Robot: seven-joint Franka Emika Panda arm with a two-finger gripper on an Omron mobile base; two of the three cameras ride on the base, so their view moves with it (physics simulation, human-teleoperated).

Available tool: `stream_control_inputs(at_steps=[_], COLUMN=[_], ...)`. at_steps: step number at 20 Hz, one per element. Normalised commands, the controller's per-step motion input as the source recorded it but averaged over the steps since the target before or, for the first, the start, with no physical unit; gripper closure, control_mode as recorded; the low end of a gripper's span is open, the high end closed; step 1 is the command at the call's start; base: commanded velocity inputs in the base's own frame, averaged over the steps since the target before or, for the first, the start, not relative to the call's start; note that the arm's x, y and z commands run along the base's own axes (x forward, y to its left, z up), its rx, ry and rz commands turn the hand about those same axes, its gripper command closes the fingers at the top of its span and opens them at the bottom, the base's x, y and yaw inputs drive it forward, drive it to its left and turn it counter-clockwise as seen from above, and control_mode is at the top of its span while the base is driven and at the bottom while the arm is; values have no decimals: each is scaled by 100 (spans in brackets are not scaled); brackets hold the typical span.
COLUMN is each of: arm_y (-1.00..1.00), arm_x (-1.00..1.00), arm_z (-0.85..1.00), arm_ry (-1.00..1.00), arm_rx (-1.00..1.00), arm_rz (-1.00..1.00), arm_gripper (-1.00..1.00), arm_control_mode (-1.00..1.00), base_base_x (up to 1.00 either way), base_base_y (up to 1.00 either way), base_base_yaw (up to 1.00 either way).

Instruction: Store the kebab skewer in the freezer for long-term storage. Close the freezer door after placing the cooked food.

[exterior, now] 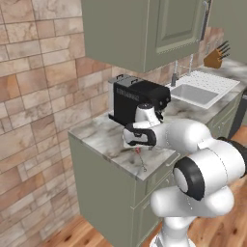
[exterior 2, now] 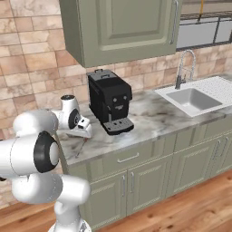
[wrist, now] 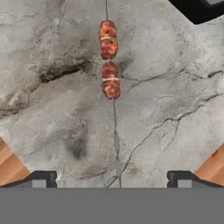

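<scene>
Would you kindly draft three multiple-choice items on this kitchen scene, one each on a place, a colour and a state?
1. Where does the kebab skewer lie?
A. in the sink
B. on the marble counter
C. on the floor

2. What colour is the coffee machine?
A. black
B. red
C. white

3. How does the gripper stand?
A. shut on the skewer
B. open above the counter
C. shut on a cabinet handle

Answers:
1 B: the hand view shows it flat on the marble counter, away from the sink.
2 A: its body is black in both base views.
3 B: the fingertips sit wide apart, nothing between them.
</scene>
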Motion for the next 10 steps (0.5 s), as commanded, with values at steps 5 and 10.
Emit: stream_control_inputs(at_steps=[5,10], arm_y=[1,0], arm_x=[3,0], arm_z=[-53,-54], arm_ry=[7,6], arm_rx=[0,0], arm_rz=[2,1], arm_gripper=[-100,-100], arm_control_mode=[-100,-100], base_base_x=[0,0], base_base_y=[0,0], base_base_yaw=[0,0])
